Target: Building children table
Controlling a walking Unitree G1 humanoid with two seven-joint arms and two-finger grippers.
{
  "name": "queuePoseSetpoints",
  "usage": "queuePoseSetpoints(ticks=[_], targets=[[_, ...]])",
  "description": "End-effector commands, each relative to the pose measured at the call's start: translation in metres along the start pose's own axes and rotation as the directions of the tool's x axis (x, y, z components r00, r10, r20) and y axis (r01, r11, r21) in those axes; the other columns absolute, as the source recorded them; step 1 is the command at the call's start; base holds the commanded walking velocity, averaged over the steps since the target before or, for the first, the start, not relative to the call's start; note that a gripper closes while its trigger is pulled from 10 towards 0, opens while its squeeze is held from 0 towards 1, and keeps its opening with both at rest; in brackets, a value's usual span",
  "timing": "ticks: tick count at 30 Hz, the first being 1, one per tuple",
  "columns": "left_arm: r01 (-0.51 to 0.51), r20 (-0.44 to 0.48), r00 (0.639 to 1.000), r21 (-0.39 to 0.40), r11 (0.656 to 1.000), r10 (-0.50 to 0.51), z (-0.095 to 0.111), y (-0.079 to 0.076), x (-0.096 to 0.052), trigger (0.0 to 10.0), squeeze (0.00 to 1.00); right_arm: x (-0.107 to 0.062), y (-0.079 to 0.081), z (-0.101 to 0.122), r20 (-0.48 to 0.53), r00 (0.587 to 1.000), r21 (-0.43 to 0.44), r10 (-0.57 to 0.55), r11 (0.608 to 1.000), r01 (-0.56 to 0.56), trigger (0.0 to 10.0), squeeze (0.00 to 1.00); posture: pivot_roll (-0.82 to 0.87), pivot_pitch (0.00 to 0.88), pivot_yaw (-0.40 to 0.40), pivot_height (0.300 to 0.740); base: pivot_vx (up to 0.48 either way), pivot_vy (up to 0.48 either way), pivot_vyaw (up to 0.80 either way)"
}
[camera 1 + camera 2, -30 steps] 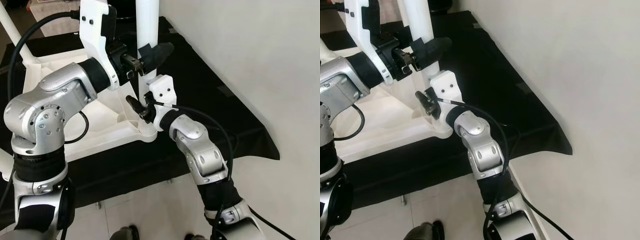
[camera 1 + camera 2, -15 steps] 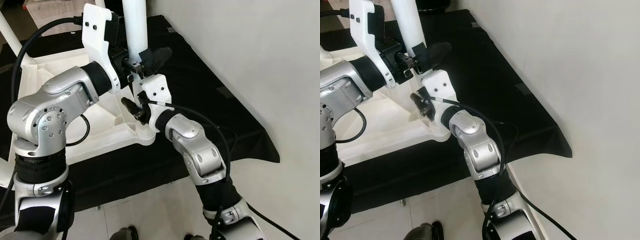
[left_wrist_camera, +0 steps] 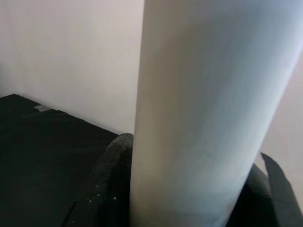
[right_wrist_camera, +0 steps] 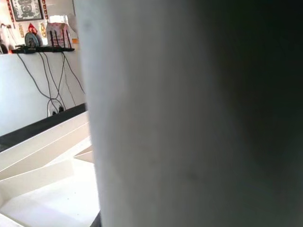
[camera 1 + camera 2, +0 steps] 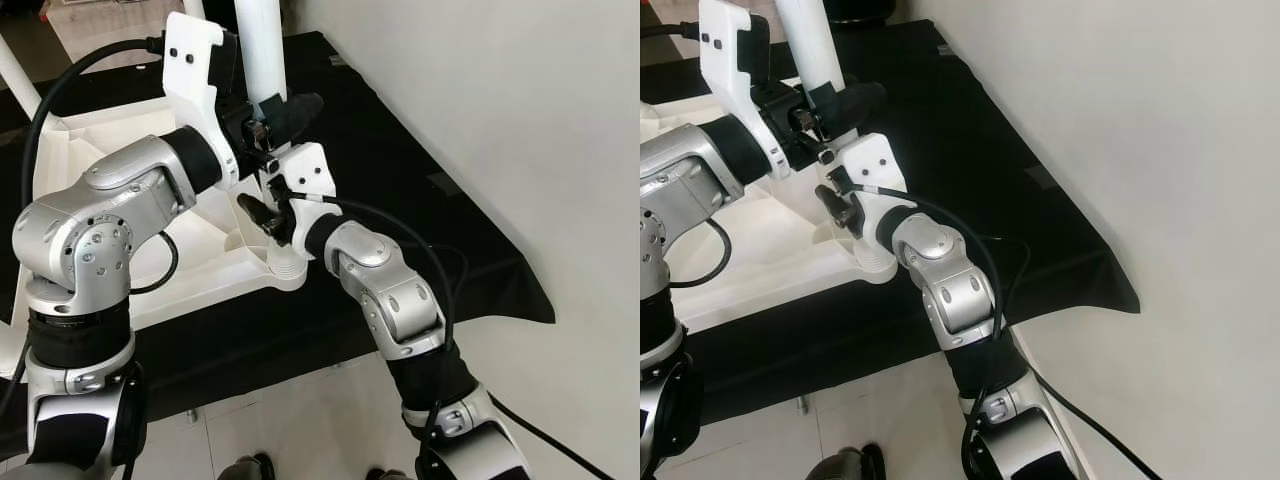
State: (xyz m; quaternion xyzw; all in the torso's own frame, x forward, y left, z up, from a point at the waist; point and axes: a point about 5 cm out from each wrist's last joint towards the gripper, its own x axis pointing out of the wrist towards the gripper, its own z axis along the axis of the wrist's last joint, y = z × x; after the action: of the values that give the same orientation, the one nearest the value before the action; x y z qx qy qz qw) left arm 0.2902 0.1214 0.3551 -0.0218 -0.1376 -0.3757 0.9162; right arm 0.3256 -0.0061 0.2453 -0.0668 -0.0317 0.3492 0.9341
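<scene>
Presently both jaws, left gripper (image 5: 268, 118) and right gripper (image 5: 268, 212), clamp the white leg (image 5: 260, 50).

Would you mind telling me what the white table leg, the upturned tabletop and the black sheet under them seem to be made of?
The leg looks like smooth matte plastic, though painted wood is possible: an even white tube with a soft sheen. The tabletop appears to be moulded plastic, with raised ribs and a round corner socket. The sheet seems to be thin cloth, dull black and lying limp over the table. The left claw grips the leg.

Black mat (image 5: 420, 190) on table above pale floor (image 5: 580, 180), perhaps tile.
</scene>
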Motion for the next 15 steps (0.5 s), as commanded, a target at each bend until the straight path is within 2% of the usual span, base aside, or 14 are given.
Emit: queuePoseSetpoints(ticks=[1,4,5,7,9,11,12,13,14,15], targets=[[0.051,-0.006,0.999,-0.007,0.999,-0.051,-0.001,-0.007,0.0,0.0,0.0,0.003,0.004,-0.019,-0.089,0.996,0.063,0.002,0.998,0.004,0.0,0.0,0.05,0.177,-0.014,0.74,0.0,0.0,0.0],[0.051,-0.007,0.999,-0.005,0.999,-0.051,0.0,-0.007,-0.001,0.0,0.0,0.004,0.004,-0.017,-0.085,0.996,0.072,0.005,0.997,0.001,0.4,0.0,0.05,0.177,-0.014,0.74,0.0,0.0,0.0],[0.051,-0.007,0.999,-0.004,0.999,-0.051,0.0,-0.006,-0.001,0.0,0.0,0.004,0.004,-0.015,-0.076,0.997,0.078,0.011,0.997,-0.005,10.0,0.0,0.05,0.173,-0.013,0.74,0.0,0.0,0.0],[0.05,-0.007,0.999,-0.003,0.999,-0.05,0.0,-0.006,-0.001,0.0,0.0,0.006,0.004,-0.011,-0.057,0.998,0.087,0.027,0.996,-0.022,10.0,0.0,0.05,0.173,-0.013,0.74,0.0,0.0,0.0],[0.051,-0.006,0.999,-0.003,0.999,-0.051,0.0,-0.006,-0.001,0.0,0.0,0.007,0.006,-0.005,-0.015,0.994,0.102,0.107,0.989,-0.105,10.0,0.0,0.05,0.172,-0.013,0.74,0.0,0.0,0.0],[0.051,-0.006,0.999,-0.003,0.999,-0.051,0.0,-0.007,-0.001,0.0,0.0,0.007,0.006,-0.004,-0.004,0.992,0.104,0.128,0.986,-0.127,10.0,0.0,0.05,0.172,-0.013,0.74,0.0,0.0,0.0],[0.052,-0.005,0.999,-0.003,0.999,-0.052,0.0,-0.007,0.0,0.0,0.0,0.008,0.005,0.007,0.055,0.97,0.098,0.238,0.965,-0.243,10.0,1.0,0.05,0.171,-0.016,0.74,0.0,0.0,0.0],[0.052,-0.005,0.999,-0.003,0.999,-0.052,0.0,-0.007,0.0,0.0,0.0,0.008,0.005,0.007,0.055,0.97,0.098,0.238,0.965,-0.243,10.0,1.0,0.05,0.171,-0.016,0.74,0.0,0.0,0.0],[0.053,-0.005,0.999,-0.003,0.999,-0.053,0.0,-0.007,0.0,0.0,0.0,0.007,0.004,0.014,0.09,0.948,0.086,0.306,0.946,-0.314,10.0,1.0,0.05,0.171,-0.016,0.74,0.0,0.0,0.0],[0.053,-0.005,0.999,-0.003,0.999,-0.053,0.0,-0.007,0.0,0.0,0.0,0.007,0.004,0.014,0.09,0.948,0.086,0.306,0.946,-0.314,10.0,1.0,0.05,0.171,-0.016,0.74,0.0,0.0,0.0]])
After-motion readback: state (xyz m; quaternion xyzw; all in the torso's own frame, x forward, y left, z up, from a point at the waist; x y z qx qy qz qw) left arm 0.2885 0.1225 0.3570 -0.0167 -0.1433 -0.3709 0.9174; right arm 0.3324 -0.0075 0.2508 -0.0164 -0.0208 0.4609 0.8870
